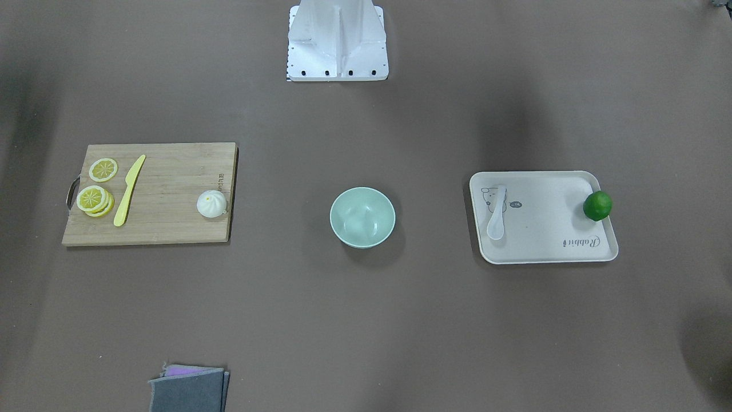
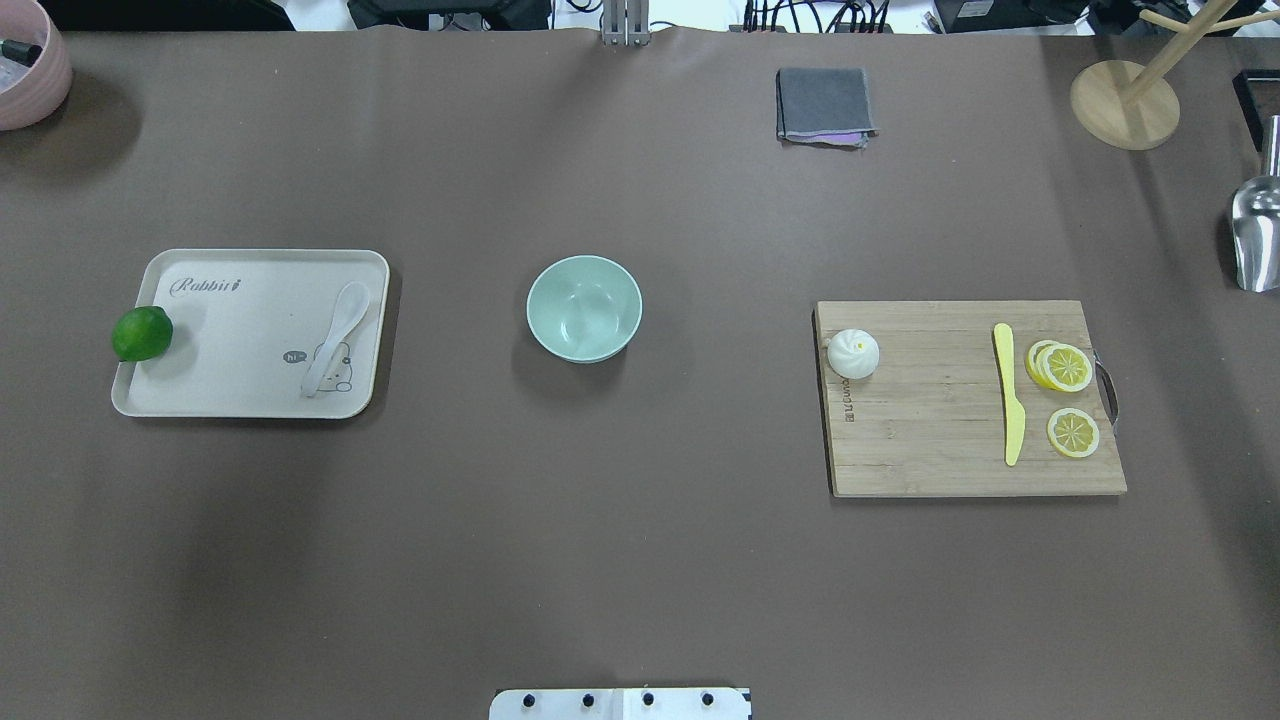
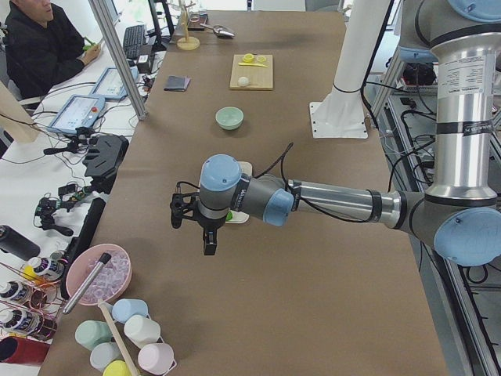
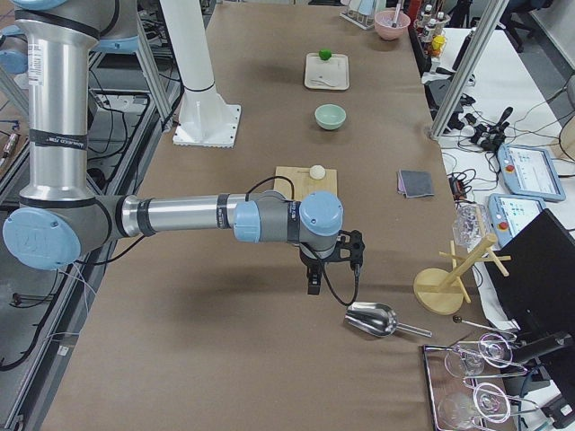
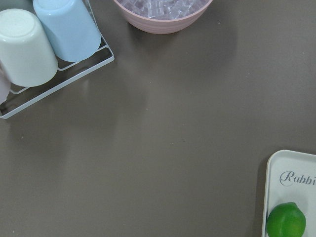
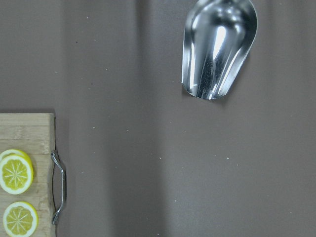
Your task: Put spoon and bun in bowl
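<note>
Left tool (image 3: 209, 244), apparently aloft, beyond tray (image 2: 250, 254) edge

You see the left gripper (image 3: 209, 240) and the right gripper (image 4: 313, 280) only from the table's ends, and their jaws stand open. The left wrist view's edge cuts off the tray (image 5: 292, 168) and clips the lime (image 5: 286, 221). The right wrist view's edge cuts off the cutting board (image 6: 29, 133).

overhead: behind, down | front: opposite (mirrored) | both share bowl (image 1: 362, 217)
</note>
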Robot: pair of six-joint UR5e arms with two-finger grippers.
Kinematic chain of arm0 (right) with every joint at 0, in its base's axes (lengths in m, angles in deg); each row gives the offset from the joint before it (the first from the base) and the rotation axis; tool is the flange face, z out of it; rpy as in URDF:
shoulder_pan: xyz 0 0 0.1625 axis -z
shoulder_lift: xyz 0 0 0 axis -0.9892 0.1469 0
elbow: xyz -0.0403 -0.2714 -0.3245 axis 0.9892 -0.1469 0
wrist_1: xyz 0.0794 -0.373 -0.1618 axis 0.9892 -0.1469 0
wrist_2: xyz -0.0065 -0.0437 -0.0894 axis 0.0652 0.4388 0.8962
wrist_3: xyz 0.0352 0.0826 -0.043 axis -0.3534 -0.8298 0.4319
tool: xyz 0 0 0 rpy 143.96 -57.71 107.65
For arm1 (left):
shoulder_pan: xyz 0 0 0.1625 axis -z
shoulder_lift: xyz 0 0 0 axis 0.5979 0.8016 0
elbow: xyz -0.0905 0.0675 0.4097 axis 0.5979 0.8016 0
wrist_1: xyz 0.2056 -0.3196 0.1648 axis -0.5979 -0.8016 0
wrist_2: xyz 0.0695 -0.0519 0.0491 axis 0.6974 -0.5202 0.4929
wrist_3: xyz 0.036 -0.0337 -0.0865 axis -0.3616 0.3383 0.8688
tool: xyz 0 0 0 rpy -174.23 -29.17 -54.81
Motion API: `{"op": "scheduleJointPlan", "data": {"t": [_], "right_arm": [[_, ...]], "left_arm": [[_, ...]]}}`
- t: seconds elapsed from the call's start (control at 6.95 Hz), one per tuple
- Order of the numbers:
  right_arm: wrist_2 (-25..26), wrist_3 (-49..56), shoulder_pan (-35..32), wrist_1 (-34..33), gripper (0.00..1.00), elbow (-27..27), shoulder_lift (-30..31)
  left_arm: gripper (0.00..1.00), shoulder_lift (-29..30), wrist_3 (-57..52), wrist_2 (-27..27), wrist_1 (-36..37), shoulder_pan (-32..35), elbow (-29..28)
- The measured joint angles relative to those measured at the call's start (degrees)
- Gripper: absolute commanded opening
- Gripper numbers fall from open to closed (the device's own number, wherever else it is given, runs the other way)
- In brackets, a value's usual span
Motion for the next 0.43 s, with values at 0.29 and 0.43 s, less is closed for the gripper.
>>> {"op": "scheduleJointPlan", "data": {"t": [0.29,0.43], "right_arm": [[-0.1,-0.1,0.1,0.0,1.0,0.0,-0.1],[-0.1,-0.1,0.3,0.0,1.0,0.0,-0.1]], "left_arm": [[0.98,2.9,9.8,3.0,-2.7,-8.0,3.7],[0.98,5.0,14.5,5.9,-3.4,-12.8,6.1]]}}
